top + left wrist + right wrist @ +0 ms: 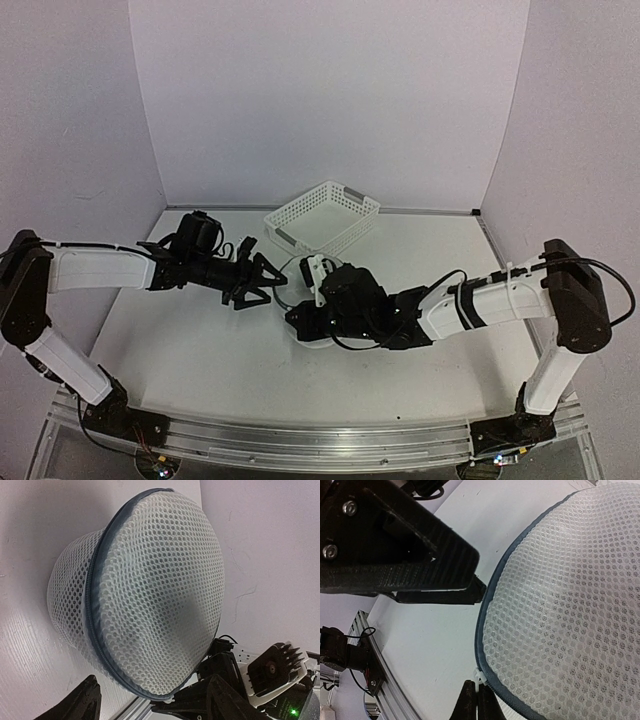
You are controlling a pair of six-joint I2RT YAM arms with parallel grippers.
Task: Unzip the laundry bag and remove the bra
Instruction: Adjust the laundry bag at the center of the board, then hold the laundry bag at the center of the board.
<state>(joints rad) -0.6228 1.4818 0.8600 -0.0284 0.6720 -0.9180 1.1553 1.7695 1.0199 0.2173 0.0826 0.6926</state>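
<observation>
Left wrist shows domed, honeycomb-mesh laundry bag (155,595).

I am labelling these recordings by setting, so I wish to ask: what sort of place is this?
Probably a robot lab test cell, not a home: the left arm and right arm are bolted to an aluminium rail, and plain white panels enclose the white table.

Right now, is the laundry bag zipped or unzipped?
Zipped: the laundry bag has its zipper closed along the visible rim; right end effector pinches the pull.
</observation>
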